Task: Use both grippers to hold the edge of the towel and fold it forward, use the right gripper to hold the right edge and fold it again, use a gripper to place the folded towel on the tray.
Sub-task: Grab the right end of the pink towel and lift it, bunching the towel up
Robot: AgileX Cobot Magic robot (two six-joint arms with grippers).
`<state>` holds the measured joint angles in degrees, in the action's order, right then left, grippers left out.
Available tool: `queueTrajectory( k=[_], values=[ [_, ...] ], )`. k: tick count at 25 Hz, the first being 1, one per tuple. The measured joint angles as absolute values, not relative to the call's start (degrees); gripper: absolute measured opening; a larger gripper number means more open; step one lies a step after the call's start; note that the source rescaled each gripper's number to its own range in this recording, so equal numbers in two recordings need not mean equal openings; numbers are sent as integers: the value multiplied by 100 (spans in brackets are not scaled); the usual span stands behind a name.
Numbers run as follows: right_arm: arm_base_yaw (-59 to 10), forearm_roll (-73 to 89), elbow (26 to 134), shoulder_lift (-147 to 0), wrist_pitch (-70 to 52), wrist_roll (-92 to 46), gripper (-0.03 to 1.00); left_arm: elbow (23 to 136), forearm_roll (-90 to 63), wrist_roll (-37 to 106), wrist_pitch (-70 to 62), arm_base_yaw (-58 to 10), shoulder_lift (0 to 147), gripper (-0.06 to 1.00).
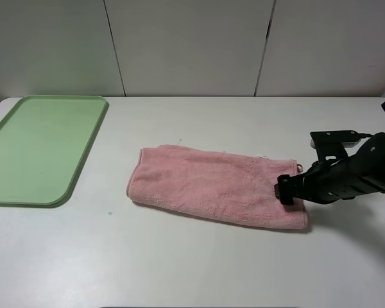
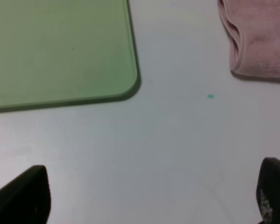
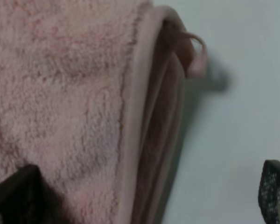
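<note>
Reading from the left: flat, light green rectangular plastic tray at the far-left side of the white bench, bare. Near its rounded corner, in the left wrist view, left gripper hovering above plain bench, black fingers spread wide, pinching nothing (out of sight in the high view). Next, at mid-bench, apart from the tray: fluffy salmon-pink plush towel, lying as a long doubled band, so forward fold judged done. At its right end, black right gripper low over the cloth, fingers spread wide, one over the plush top and the other over bare bench beyond the stacked hems (straddling the edge, not yet closed on it; contact with the cloth hard to tell). Small pink loop poking out at the far corner of that end.

Step in hand, by this layout: second fold, right edge about to be taken. Next move likely calling for: lowering enough to get both layers between the fingers, closing firmly on the thick hem, lifting just off the bench, carrying leftward over the band toward the left end, releasing with edges squared. Worth guarding against: catching only the top layer, or dragging the whole band instead of folding it. Tray placement left for after.
</note>
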<state>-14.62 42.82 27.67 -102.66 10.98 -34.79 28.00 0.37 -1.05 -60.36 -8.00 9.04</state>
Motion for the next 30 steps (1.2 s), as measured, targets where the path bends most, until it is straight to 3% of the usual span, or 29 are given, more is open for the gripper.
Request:
queueTrajectory(
  k=[6, 8, 12, 17, 18, 30],
  values=[
    [-1449, 4264, 2800, -10404, 989, -3349, 99, 2800, 37, -105, -6036, -800, 904, 88],
    [-1449, 4244, 2820, -10406, 962, -3349, 91, 2800, 37, -101, -6036, -800, 904, 88],
    [-1449, 4244, 2856, -10418, 869, -3312, 62, 2800, 37, -101, -6036, -800, 904, 88],
    [-1480, 4282, 2912, -10418, 630, -3225, 13, 2800, 37, -101, -6036, -800, 904, 88],
    [-1492, 4282, 2924, -10418, 612, -3226, 7, 2800, 37, -101, -6036, -800, 904, 88],
    [-1498, 4282, 2924, -10418, 612, -3076, 7, 2800, 37, -101, -6036, -800, 904, 88]
  ],
)
